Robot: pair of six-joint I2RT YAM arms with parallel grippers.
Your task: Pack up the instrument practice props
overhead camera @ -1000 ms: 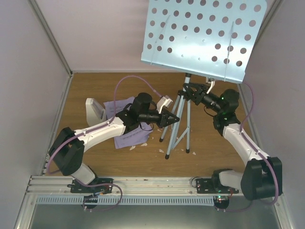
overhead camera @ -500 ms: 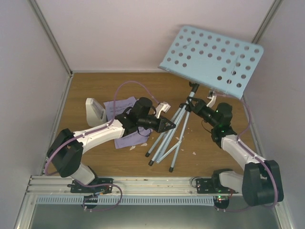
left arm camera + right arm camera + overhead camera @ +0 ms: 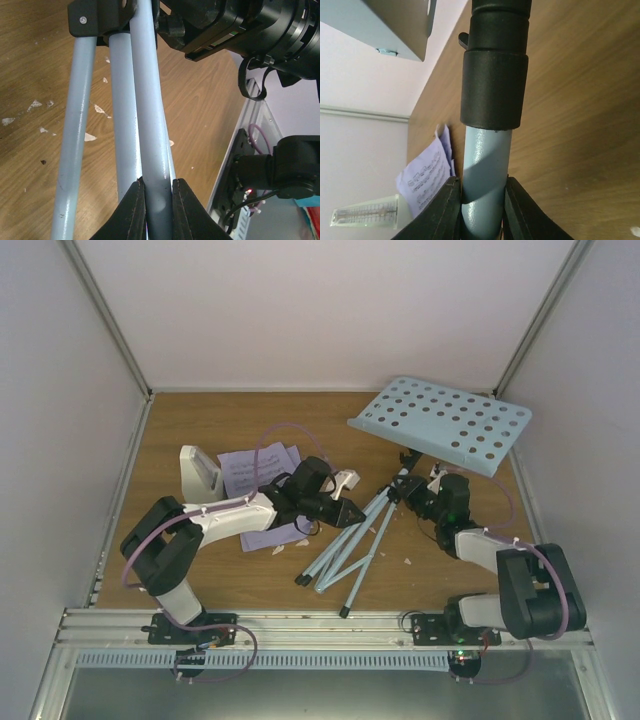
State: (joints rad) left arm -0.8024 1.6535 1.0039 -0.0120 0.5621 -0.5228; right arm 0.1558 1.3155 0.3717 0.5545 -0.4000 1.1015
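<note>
We log: stand tipped from upright to near-flat, legs folded. One leg clamped btwn L gripper jaws, shaft btwn R gripper jaws; packing underway.

The light-blue music stand leans far over in the right half of the frame. Its perforated desk is at the upper right, almost flat. Its legs are folded close together and point to the lower centre. The pale lavender sheet-music pages lie overlapping at centre left. The white pyramid-shaped metronome is just beside them on the left.
</note>
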